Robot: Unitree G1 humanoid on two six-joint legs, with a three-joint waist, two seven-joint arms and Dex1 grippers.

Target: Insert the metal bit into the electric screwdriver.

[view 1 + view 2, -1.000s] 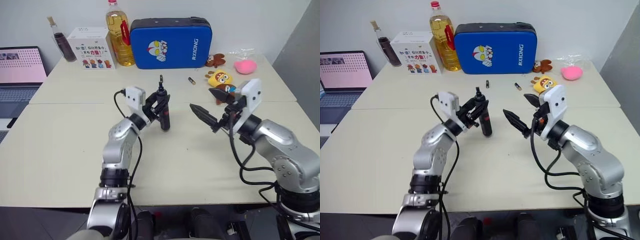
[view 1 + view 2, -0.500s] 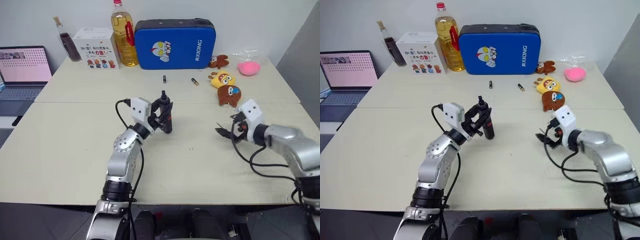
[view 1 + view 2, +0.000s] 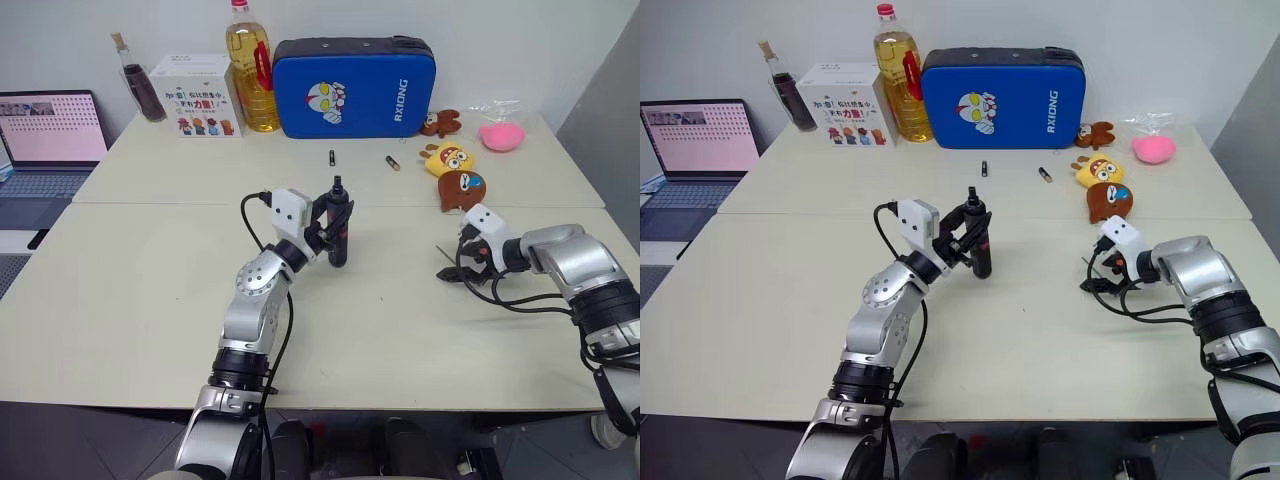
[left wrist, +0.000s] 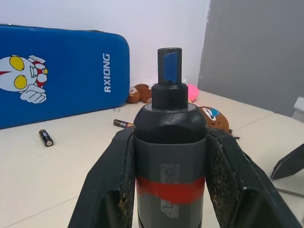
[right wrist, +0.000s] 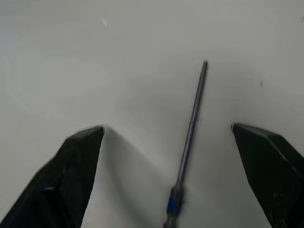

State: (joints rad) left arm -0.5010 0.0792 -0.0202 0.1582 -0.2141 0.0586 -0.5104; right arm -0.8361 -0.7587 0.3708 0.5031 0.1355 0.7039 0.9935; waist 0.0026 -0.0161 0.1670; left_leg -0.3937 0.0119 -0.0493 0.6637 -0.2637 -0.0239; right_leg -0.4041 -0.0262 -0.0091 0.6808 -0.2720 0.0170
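Note:
The electric screwdriver [image 3: 339, 228], black with a red band [image 4: 169, 187], stands upright over the middle of the table, its socket end up. My left gripper [image 3: 331, 232] is shut on its body, one finger [image 4: 112, 187] on each side. The metal bit [image 5: 191, 133], a thin grey rod, lies flat on the table. My right gripper [image 5: 166, 127] hovers low over it, open, with the rod between its two fingertips and touching neither. In the head view the right gripper [image 3: 452, 271] points down at the table, to the right of the screwdriver.
At the back stand a blue case [image 3: 350, 85], an oil bottle [image 3: 246, 70], a white box [image 3: 195, 95] and a dark bottle [image 3: 138, 88]. A laptop [image 3: 45, 140] sits far left. Plush toys [image 3: 455, 172] and two small batteries lie behind the grippers.
My right arm has swung down and to the right, from mid-air beside the screwdriver to just above the table, its gripper now pointing downward. The left gripper keeps the screwdriver in place.

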